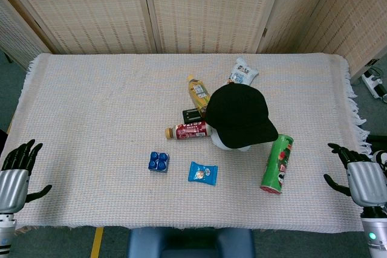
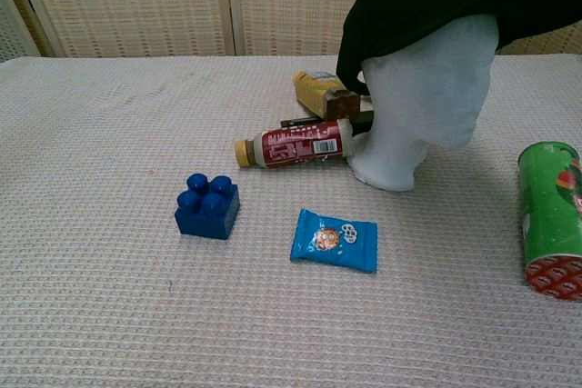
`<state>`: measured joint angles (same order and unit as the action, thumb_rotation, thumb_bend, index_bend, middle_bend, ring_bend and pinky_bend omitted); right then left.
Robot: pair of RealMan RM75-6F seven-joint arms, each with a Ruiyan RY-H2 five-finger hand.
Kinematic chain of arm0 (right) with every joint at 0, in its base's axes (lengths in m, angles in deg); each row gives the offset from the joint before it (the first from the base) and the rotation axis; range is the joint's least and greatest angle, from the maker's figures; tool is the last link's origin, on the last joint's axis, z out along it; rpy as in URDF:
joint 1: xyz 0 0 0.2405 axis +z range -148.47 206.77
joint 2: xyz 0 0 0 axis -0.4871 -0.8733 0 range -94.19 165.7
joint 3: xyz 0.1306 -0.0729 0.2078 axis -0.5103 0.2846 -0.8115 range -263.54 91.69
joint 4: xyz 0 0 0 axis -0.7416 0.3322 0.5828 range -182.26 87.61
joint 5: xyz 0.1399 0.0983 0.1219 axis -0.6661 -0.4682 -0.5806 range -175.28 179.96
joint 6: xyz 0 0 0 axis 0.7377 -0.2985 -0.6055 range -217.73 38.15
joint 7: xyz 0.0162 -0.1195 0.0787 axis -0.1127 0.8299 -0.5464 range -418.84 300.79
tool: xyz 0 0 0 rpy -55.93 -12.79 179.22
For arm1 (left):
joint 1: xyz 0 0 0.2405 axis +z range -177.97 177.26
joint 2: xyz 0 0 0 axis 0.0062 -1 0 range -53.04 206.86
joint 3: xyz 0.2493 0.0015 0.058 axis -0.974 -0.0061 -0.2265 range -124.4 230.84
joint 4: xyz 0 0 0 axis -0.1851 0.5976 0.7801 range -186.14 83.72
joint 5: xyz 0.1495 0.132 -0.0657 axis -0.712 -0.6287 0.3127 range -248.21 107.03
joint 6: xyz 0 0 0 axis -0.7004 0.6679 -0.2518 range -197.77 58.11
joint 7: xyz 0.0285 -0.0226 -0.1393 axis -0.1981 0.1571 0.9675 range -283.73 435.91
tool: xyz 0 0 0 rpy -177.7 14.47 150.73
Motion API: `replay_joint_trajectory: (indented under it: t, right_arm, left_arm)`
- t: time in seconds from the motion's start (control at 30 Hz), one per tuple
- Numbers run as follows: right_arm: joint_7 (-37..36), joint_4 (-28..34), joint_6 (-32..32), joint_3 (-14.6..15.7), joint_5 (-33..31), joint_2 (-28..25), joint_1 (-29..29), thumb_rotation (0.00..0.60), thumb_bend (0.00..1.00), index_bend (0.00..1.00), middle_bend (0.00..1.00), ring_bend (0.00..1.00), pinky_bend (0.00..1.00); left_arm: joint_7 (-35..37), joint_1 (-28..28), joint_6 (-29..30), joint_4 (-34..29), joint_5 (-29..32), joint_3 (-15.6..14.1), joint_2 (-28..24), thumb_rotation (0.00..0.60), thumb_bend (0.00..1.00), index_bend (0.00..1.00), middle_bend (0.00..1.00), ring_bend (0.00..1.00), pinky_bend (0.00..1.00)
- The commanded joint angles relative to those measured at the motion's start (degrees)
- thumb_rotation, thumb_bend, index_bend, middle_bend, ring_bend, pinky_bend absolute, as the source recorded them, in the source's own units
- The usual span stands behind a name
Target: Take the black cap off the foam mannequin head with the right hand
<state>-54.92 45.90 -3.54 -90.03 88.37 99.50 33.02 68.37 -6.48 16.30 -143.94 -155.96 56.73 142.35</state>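
Note:
A black cap (image 1: pixel 240 112) sits on the white foam mannequin head (image 2: pixel 427 97) right of the table's middle; its brim (image 2: pixel 546 2) points toward the right side. In the head view only a sliver of the foam (image 1: pixel 231 144) shows under the cap (image 2: pixel 418 6). My right hand (image 1: pixel 361 176) hovers at the table's near right edge, fingers spread, holding nothing, well clear of the cap. My left hand (image 1: pixel 17 170) hangs at the near left edge, fingers apart and empty. Neither hand shows in the chest view.
A green chip can (image 1: pixel 277 164) lies between the mannequin head and my right hand. A red-labelled bottle (image 1: pixel 188 130), a yellow bottle (image 1: pixel 198 92), a black item (image 1: pixel 192 115) and a white packet (image 1: pixel 242 70) lie by the head. A blue block (image 1: pixel 159 161) and blue snack packet (image 1: pixel 202 173) lie nearer.

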Motion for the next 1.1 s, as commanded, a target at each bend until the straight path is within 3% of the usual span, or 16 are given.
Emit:
replay_joint_trajectory:
  t: [0.03, 0.4, 0.67, 0.77, 0.93, 1.1]
  right_arm:
    - [-0.07, -0.05, -0.04, 0.11, 0.00, 0.06, -0.08, 0.600, 0.17, 0.22, 0.34, 0.37, 0.43]
    - [-0.95, -0.88, 0.09, 0.70, 0.86, 0.62, -0.30, 0.600, 0.17, 0.22, 0.34, 0.39, 0.44]
    - [-1.55, -0.88, 0.60, 0.81, 1.54, 0.68, -0.45, 0.600, 0.17, 0.23, 0.35, 0.45, 0.52]
    - [-1.67, -0.74, 0.72, 0.93, 2.04, 0.57, -0.41, 0.600, 0.17, 0.23, 0.36, 0.51, 0.57]
    - [-1.83, -0.20, 1.68, 0.45, 3.30, -0.12, -0.09, 0.600, 0.17, 0.24, 0.37, 0.69, 0.71]
    - [-2.02, 1.17, 2.36, -0.83, 5.38, -1.24, 1.39, 0.600, 0.17, 0.24, 0.35, 0.79, 0.83]
  left_arm:
    - [0.01, 0.00, -0.10, 0.17, 0.03, -0.09, 0.13, 0.600, 0.10, 0.05, 0.06, 0.08, 0.14]
    - [0.62, 0.45, 0.08, -0.34, -0.07, -0.46, -0.79, 0.600, 0.10, 0.05, 0.06, 0.08, 0.14]
    - [0.62, 0.16, -0.33, -0.60, -0.52, -0.59, -1.04, 0.600, 0.10, 0.06, 0.06, 0.08, 0.14]
    - [0.53, 0.03, -0.70, -0.81, -0.57, -0.71, -1.25, 0.600, 0.10, 0.06, 0.06, 0.08, 0.14]
    - [0.59, -0.03, -0.94, -1.12, -0.39, -0.71, -1.51, 0.600, 0.10, 0.06, 0.07, 0.08, 0.14]
    - [1.04, -0.10, -1.05, -1.18, -0.30, -0.63, -1.66, 0.600, 0.10, 0.06, 0.07, 0.08, 0.14]
